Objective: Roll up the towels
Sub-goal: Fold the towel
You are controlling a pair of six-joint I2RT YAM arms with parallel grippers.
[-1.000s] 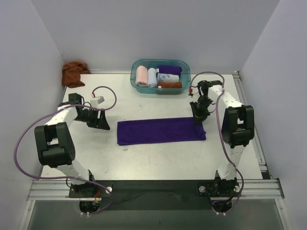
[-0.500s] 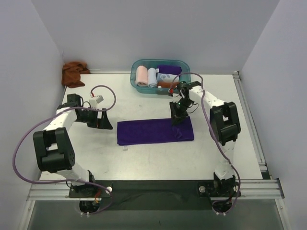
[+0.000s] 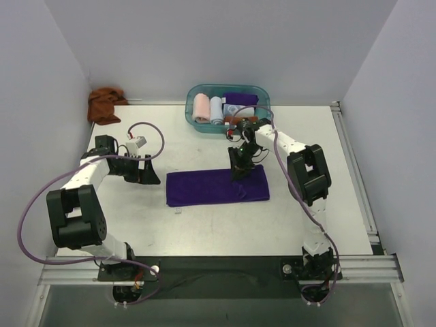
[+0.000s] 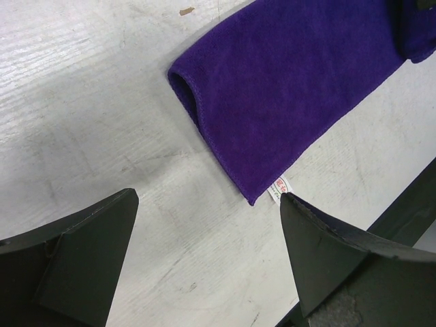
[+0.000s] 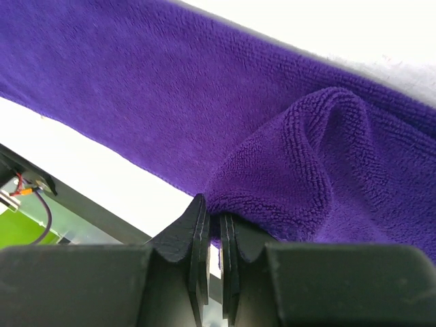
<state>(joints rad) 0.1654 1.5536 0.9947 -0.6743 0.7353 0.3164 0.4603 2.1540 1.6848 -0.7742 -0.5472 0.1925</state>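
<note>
The deep purple towel (image 3: 204, 188) lies flat mid-table as a long strip, its right end lifted and doubled back to the left. My right gripper (image 3: 238, 170) is shut on that end; in the right wrist view the gripper (image 5: 212, 218) pinches a bunched fold of the purple towel (image 5: 170, 102). My left gripper (image 3: 152, 170) stands open just left of the strip's left end. In the left wrist view bare table lies between its fingers (image 4: 82, 252), and the towel (image 4: 293, 82) corner with a white tag is just ahead. The rust-brown towel (image 3: 103, 103) sits crumpled in the back left corner.
A teal basket (image 3: 189, 109) at the back centre holds several rolled cloths, close behind the right arm's wrist. White walls close in the table on the left, back and right. A metal rail runs along the near edge by the arm bases.
My right gripper has carried the towel's right end leftward over the strip, so the towel now looks shorter. The left gripper's jaws have opened wider; that arm has barely moved.
</note>
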